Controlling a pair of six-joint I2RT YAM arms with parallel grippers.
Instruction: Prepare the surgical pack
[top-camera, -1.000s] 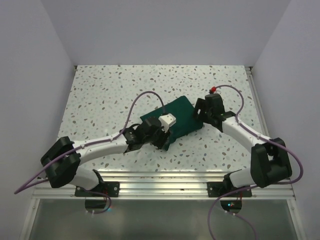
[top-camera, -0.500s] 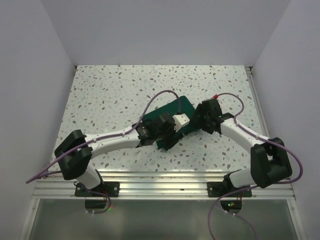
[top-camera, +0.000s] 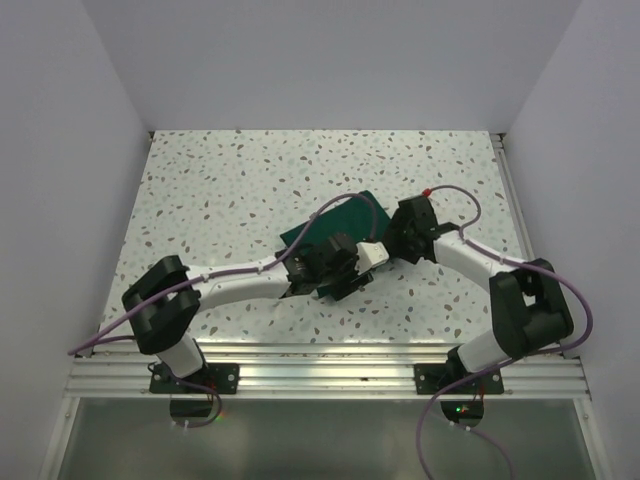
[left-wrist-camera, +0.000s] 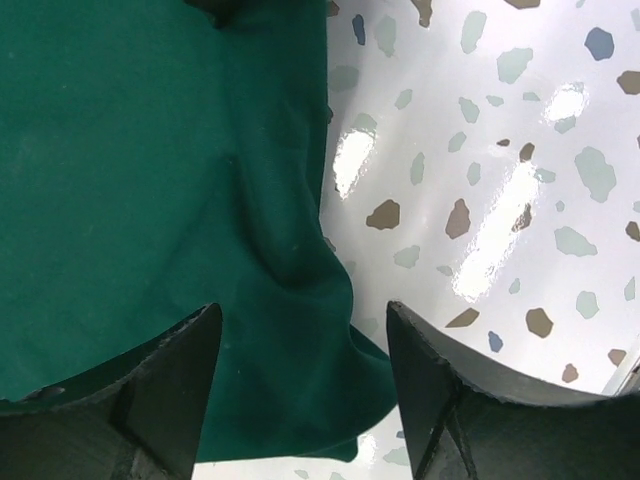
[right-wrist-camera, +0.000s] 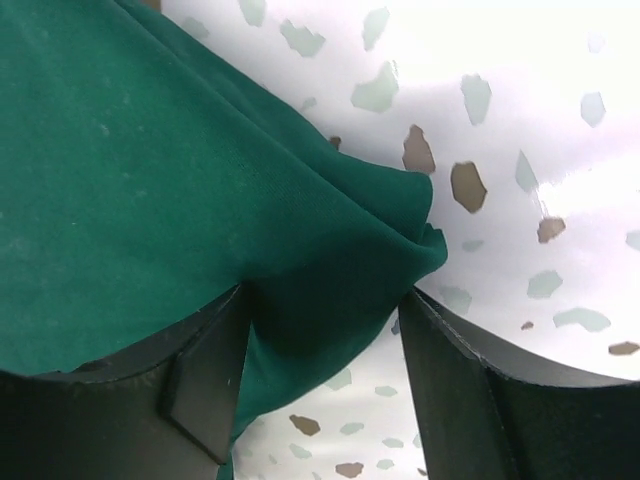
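Your left pincer (left-wrist-camera: 300, 335) stands open, its fingers wide apart just above the dark green drape (left-wrist-camera: 130, 180). The drape's edge runs between the fingers, and on the far side of that edge the speckled desk (left-wrist-camera: 500, 150) is bare. Your right pincer (right-wrist-camera: 322, 300) is open too, straddling a folded corner of the drape, with bare desk past the corner. From above, both pincers sit close together over the drape, and wide desk lies beyond them. Since a second ago, the left arm has swung rightward across the drape and the right pincer has edged towards it.
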